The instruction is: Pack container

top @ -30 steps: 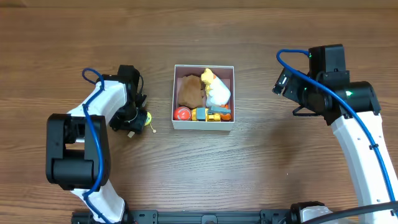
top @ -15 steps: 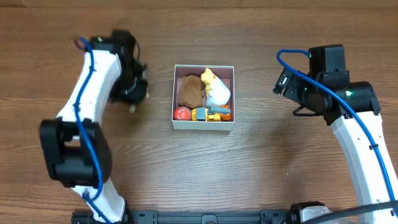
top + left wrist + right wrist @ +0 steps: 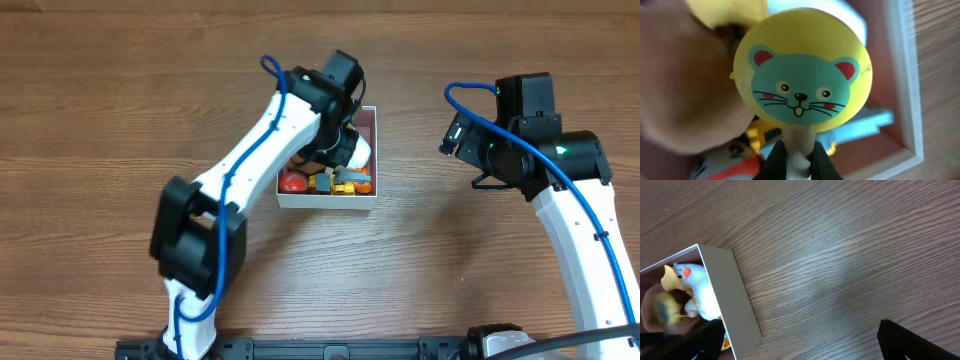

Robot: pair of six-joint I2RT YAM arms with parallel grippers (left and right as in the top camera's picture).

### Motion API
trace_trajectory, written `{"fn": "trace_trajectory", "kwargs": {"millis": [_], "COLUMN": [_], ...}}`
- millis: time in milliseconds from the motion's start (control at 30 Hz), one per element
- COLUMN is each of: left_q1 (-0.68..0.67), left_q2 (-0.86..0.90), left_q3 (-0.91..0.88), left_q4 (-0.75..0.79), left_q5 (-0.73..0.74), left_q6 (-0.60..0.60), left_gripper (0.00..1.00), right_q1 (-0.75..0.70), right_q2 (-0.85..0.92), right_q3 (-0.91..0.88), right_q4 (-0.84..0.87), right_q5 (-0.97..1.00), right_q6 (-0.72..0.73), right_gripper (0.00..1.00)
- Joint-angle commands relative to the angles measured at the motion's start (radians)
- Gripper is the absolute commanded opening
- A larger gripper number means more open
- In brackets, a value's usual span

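One container [image 3: 325, 201] holds four toys, one brown plush [image 3: 685, 95], one white duck [image 3: 702, 295], one red ball [image 3: 292, 183] and one yellow truck [image 3: 345, 183]; above it, one yellow mouse-face rattle [image 3: 802, 82]; two robot arms, left arm [image 3: 255, 150] and right arm [image 3: 575, 230].

Robotics laboratory test bench. Grounds: a white jointed left arm [image 3: 250, 150] and a matching right arm [image 3: 585, 250], both trailing blue cables [image 3: 470, 83], stand from a black base rail [image 3: 330, 350] at a brown wood-grain table [image 3: 100, 60]; a small white-walled square box [image 3: 325, 201] holds toys [image 3: 345, 183].
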Motion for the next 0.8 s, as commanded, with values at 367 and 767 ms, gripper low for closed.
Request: {"fn": "trace_trajectory", "kwargs": {"millis": [367, 767], "left_q1": [0.277, 0.559], "left_q2": [-0.401, -0.481], "left_q3": [0.064, 0.063], "left_q4": [-0.176, -0.207], "left_q5": [-0.206, -0.206], "left_q6": [0.027, 0.040], "left_gripper": [1.00, 1.00], "right_q1": [-0.001, -0.001], "right_q2": [-0.001, -0.001], "right_q3": [0.005, 0.005], "right_q4": [0.008, 0.008], "right_q5": [0.010, 0.010], "right_q6": [-0.006, -0.006], "right_gripper": [1.00, 1.00]}}
